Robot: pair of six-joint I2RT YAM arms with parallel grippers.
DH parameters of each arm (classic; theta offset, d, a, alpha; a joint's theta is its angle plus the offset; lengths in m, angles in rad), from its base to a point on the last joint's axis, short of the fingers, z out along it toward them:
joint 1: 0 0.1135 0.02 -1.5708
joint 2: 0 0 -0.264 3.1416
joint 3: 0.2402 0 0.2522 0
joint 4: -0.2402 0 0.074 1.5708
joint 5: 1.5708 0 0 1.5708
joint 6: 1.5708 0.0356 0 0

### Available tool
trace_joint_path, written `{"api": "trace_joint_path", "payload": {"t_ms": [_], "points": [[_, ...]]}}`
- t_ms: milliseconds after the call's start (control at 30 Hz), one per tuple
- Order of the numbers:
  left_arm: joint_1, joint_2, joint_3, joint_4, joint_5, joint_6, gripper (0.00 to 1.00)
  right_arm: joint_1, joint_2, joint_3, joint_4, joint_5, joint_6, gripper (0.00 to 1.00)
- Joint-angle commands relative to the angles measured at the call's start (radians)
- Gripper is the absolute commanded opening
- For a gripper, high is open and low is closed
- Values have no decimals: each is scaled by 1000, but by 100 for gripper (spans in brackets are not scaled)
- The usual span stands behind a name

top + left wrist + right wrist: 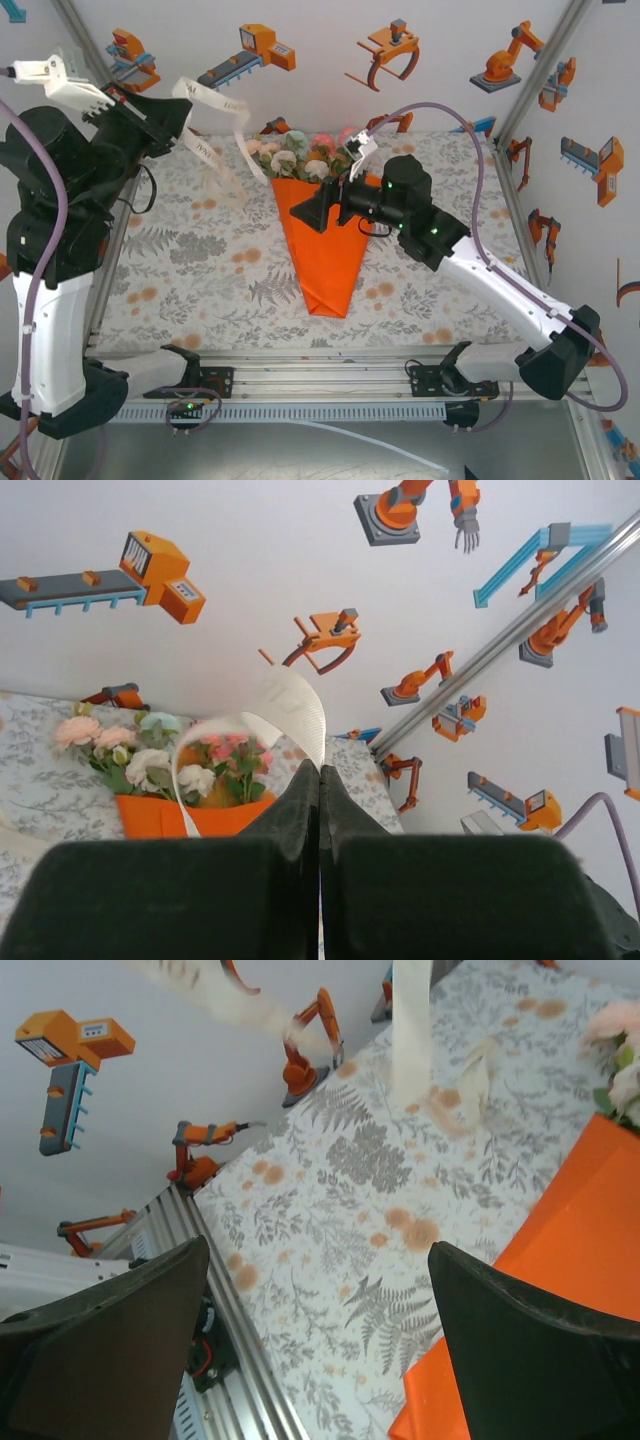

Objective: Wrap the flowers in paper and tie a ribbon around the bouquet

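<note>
Wrapping looks done and tying is the step in hand: the bouquet (322,235) lies on the tablecloth (200,250), its orange paper (575,1210) holding the flowers (150,760) at the wide far end. Up and left of the bouquet, your left gripper (320,780) is clamped on the ribbon (215,103), which arcs towards the flowers. Your right gripper (305,213) hovers over the bouquet's left edge, jaws apart. Next, you likely need to carry the ribbon around the bouquet's middle.

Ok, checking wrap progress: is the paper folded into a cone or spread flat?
Folded: the orange paper forms a cone, with roses at its wide end.
</note>
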Motion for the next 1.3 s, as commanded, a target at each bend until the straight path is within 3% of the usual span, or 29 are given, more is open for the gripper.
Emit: {"api": "trace_joint_path", "payload": {"t_ms": [0, 300, 467, 800, 933, 1067, 1200, 1267], "points": [[-19, 108, -17, -49, 5, -11, 0, 10, 25, 6, 62, 6, -59, 82], [-34, 170, 2, -71, 126, -51, 0, 10, 146, 21, 175, -19, -98, 84], [-49, 182, -2, -88, 119, -52, 0, 45, 217, 37, 305, -83, -27, 80], [-59, 203, 12, -107, 108, -45, 0, 81, 327, 92, 662, -10, 79, 74], [-61, 219, 23, -118, 117, -47, 0, 82, 394, 190, 639, -47, 87, 73], [-60, 239, 48, -138, 102, -39, 0, 84, 451, 256, 630, -97, 124, 63], [-61, 254, 82, -141, 110, -37, 0, 85, 490, 287, 576, -123, 116, 63], [-60, 260, 101, -142, 96, -29, 0, 85, 518, 308, 547, -162, 127, 58]]}}
